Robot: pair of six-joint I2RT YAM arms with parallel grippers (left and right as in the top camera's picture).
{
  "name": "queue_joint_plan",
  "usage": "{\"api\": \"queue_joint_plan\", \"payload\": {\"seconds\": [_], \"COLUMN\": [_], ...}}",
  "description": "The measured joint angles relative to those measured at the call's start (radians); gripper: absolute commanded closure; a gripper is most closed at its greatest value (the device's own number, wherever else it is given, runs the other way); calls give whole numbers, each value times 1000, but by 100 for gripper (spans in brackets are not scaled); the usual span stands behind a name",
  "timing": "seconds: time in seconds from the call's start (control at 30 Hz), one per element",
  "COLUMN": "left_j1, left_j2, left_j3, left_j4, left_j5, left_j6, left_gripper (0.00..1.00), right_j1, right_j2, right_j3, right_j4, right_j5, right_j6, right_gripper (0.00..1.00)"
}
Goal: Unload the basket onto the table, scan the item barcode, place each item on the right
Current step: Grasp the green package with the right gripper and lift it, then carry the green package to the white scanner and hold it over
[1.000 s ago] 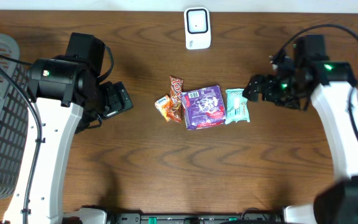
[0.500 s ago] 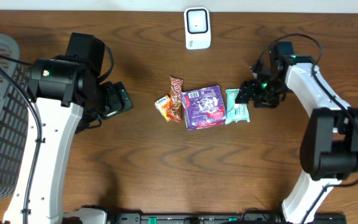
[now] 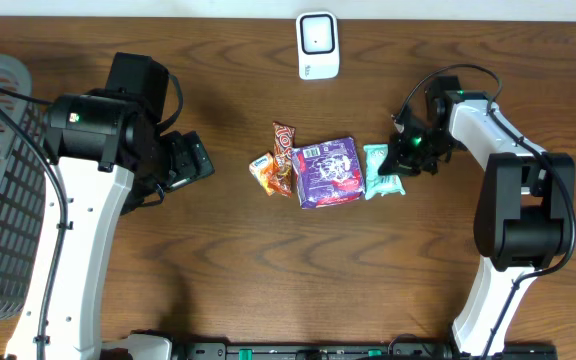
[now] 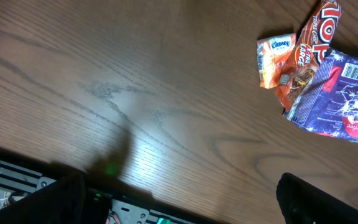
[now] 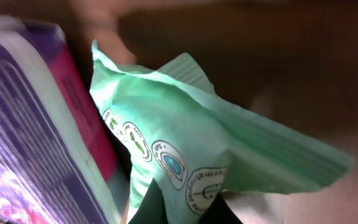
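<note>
The right gripper (image 3: 405,160) had swung in from the right side of the table (image 3: 218,270) to the green packet (image 3: 378,172) and clamped shut on it; a second before, it hung wide open, clear of the pile. In the wrist view its dark fingers (image 5: 146,210) pinched the packet's crumpled edge. The packet lay where it had been, touching the purple packet (image 3: 328,172). The left gripper (image 3: 194,160) had not moved: its jaws were spread wide and empty, left of the Kleenex packet (image 3: 261,168) and orange wrapper (image 3: 284,160). The white scanner (image 3: 317,45) stood well apart.
</note>
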Motion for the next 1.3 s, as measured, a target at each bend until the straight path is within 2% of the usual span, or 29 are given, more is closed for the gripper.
{"api": "queue_joint_plan", "payload": {"seconds": [0.1,0.27,0.43,0.6,0.77,0.93,1.17,1.3], "left_j1": [0,0,0,0,0,0,0,0], "left_j2": [0,0,0,0,1,1,1,1], "left_j3": [0,0,0,0,0,0,0,0], "left_j4": [0,-1,0,0,0,0,0,0], "left_j5": [0,0,0,0,0,0,0,0], "left_j6": [0,0,0,0,0,0,0,0], "left_gripper": [2,2,2,2,2,2,2,2], "right_j1": [0,13,116,296,459,568,575,547], "right_j2": [10,8,-21,-45,-45,-45,-45,-45], "right_j3": [51,258,453,484,443,406,405,404], "right_j4": [-117,-287,-473,-583,-568,-533,-381,-216], "right_j5": [22,146,548,964,1234,1365,1346,1199], "right_j6": [19,105,330,579,739,803,787,670], "right_gripper": [99,99,99,99,99,99,99,99]}}
